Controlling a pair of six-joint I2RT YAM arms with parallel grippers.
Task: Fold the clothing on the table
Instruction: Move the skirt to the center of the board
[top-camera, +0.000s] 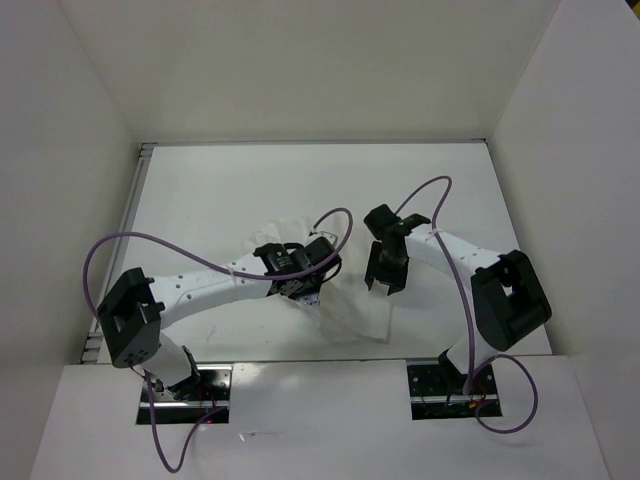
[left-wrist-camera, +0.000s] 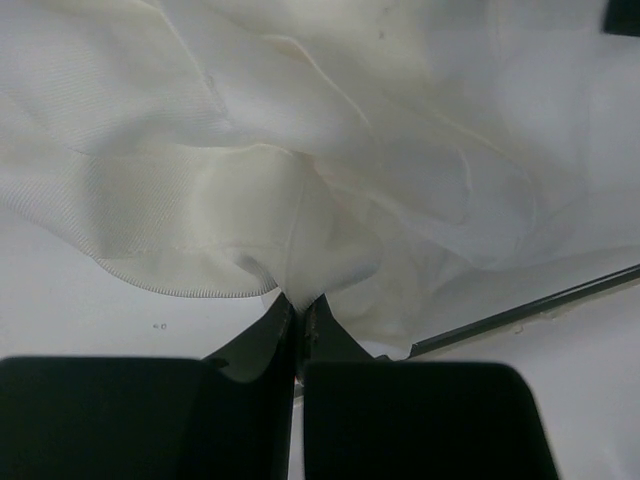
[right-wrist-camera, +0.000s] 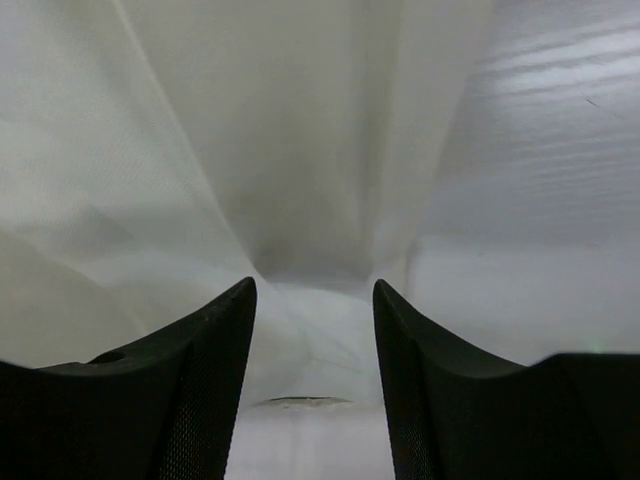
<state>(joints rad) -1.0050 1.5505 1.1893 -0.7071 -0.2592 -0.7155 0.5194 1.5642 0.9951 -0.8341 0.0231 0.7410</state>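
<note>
Left gripper (left-wrist-camera: 297, 310): fingers pressed together, pinching a gathered tuck of the clothing (left-wrist-camera: 200, 200). The cloth fans away from the nip in soft folds. I take this for an anchoring or lifting hold on one edge.

Right gripper (right-wrist-camera: 312, 300): fingers spread, with a raised ridge of cloth running in between them, not nipped as far as I can see. It is probably lining up a second hold so the pair can carry an edge over.

The clothing lies bunched, not flat, about the middle of the table (top-camera: 200, 200) between the two arms, its lower corner close to the near edge.

Room: plenty of bare surface toward the far edge and both far corners. There is little toward the near edge, where the arm bases sit.
</note>
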